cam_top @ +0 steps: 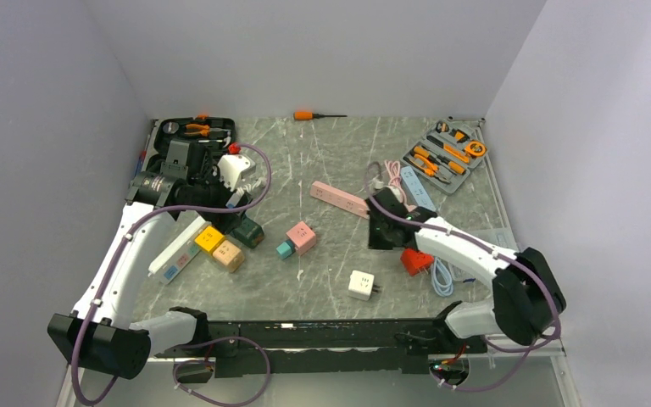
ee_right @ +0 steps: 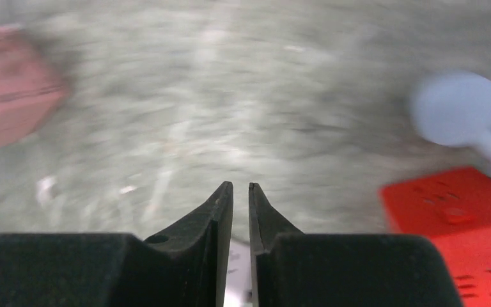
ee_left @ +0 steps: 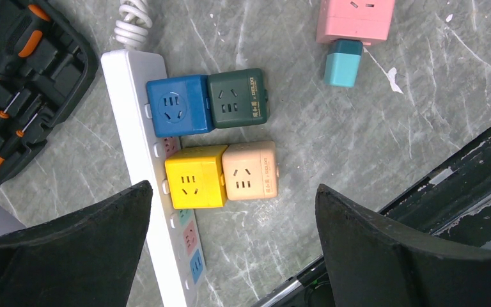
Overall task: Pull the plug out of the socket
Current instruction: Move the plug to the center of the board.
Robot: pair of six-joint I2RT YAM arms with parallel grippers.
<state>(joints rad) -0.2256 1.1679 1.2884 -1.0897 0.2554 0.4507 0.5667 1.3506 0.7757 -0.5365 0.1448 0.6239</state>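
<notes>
A white power strip lies on the marble table with a blue cube and a yellow cube plugged into it. A green cube sits against the blue one and a beige cube against the yellow one. My left gripper hangs wide open above them and holds nothing. A teal plug sticks in a pink cube socket. My right gripper hovers low over bare table, its jaws parted by a narrow gap with nothing at the tips. A red socket lies to its right.
A pink strip and a white cube lie mid-table. An open tool case sits back left and a tool tray back right. An orange screwdriver lies by the back wall. A black rail runs along the front edge.
</notes>
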